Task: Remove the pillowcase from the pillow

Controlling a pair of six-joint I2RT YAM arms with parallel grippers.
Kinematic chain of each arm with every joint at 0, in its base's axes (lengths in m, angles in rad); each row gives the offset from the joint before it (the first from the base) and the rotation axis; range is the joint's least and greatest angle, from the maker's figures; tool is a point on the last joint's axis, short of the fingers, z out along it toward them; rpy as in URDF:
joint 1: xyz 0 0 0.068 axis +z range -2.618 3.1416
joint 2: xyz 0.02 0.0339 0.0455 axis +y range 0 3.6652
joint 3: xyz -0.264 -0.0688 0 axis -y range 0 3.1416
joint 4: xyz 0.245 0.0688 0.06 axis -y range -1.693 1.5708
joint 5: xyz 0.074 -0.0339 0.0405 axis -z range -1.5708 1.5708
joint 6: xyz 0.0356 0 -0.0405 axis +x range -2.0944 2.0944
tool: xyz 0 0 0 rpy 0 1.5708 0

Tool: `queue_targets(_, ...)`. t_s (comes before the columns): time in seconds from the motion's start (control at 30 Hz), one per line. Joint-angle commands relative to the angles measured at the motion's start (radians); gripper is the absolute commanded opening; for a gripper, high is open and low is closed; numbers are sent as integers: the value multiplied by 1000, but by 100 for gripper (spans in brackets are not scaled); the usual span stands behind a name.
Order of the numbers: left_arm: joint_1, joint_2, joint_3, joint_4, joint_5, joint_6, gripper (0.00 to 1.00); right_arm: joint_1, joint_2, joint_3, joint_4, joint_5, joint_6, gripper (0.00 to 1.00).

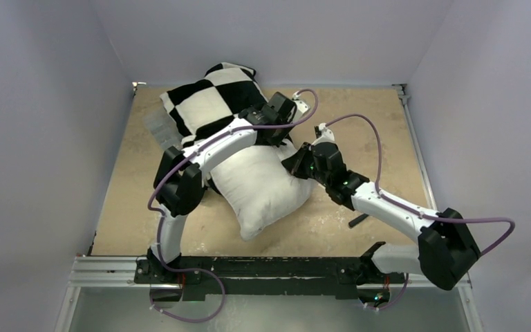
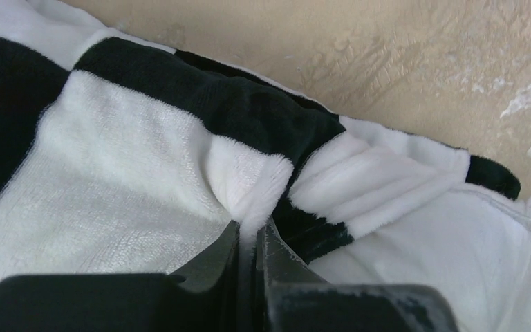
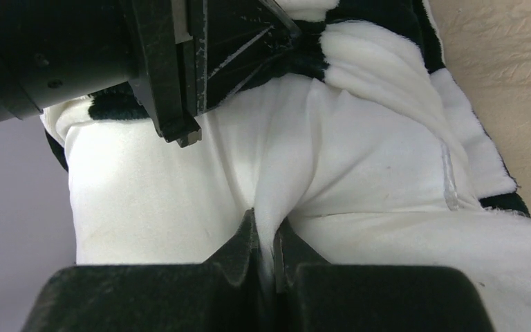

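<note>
The black-and-white checkered pillowcase (image 1: 207, 104) lies at the back of the table and still covers the far end of the plain white pillow (image 1: 259, 187), whose near half sticks out bare. My left gripper (image 1: 285, 131) is shut on a fold of the pillowcase (image 2: 249, 190) at its open edge. My right gripper (image 1: 303, 158) is shut on a pinch of the pillow's white fabric (image 3: 283, 187), just in front of the left gripper (image 3: 180, 62). The pillowcase edge (image 3: 380, 76) shows bunched above the pillow in the right wrist view.
The tan table top (image 1: 359, 124) is walled on three sides by pale purple panels. A small black piece (image 1: 358, 220) lies on the table near the right arm. A metal rail (image 1: 110, 266) runs along the near edge.
</note>
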Motion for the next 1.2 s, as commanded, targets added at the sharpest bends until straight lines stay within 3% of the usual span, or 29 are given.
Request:
queue_targets(0.0,15,0,39,-2,-139,-7,0,26,-74,2,-84,9,38,0)
queue_targets(0.23,124,-78,117,67,-132,-138,0,25,-306,-5,-118,86,109,0)
queue_targets(0.37,218,-160,77,125,-78,-234,0,26,-426,-24,-141,121,133,0)
queue_targets(0.73,424,-315,-35,192,-155,-267,0,26,-669,55,-274,244,234,0)
queue_targets(0.97,504,-314,-201,229,-99,-314,0,26,-638,104,-346,279,219,0)
queue_targets(1.17,440,-268,-255,242,120,-354,0,26,-487,119,-389,241,249,0)
